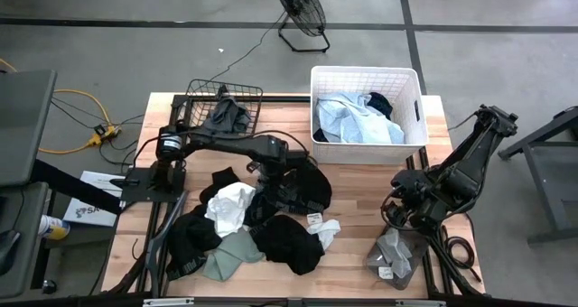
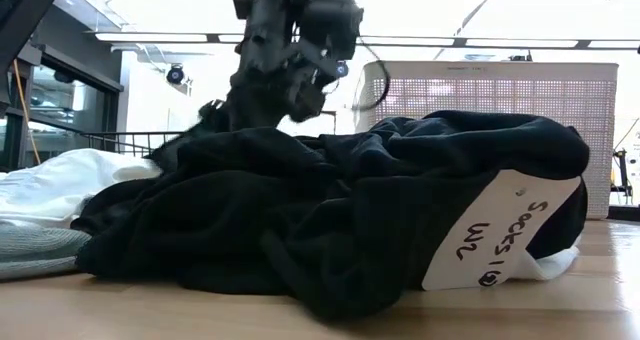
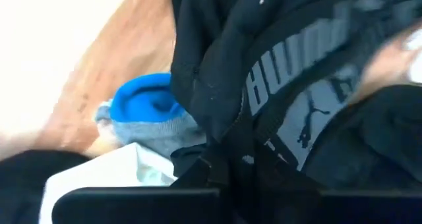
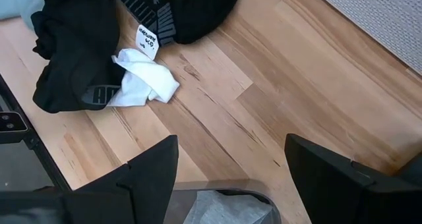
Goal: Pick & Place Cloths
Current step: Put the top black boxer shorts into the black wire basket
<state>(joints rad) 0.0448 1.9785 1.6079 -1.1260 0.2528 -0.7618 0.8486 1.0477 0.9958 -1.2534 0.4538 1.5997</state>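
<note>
High view shows my left gripper [image 1: 271,165] reaching from the table's left edge into the middle of the cloths [image 1: 257,221], clenched on a black garment [image 3: 297,85] there. I judge this the grasp step; next I need a clean lift toward the white basket [image 1: 413,95] at the far edge. My right gripper [image 1: 402,218] waits spread apart above a grey cloth [image 1: 395,250] near the front right corner.

Bare wooden table [image 1: 361,217] lies open at three o'clock of the heaped cloths [image 1: 257,221]. White laundry basket [image 1: 366,117] blocks one o'clock; black wire basket [image 1: 226,108] blocks eleven.
</note>
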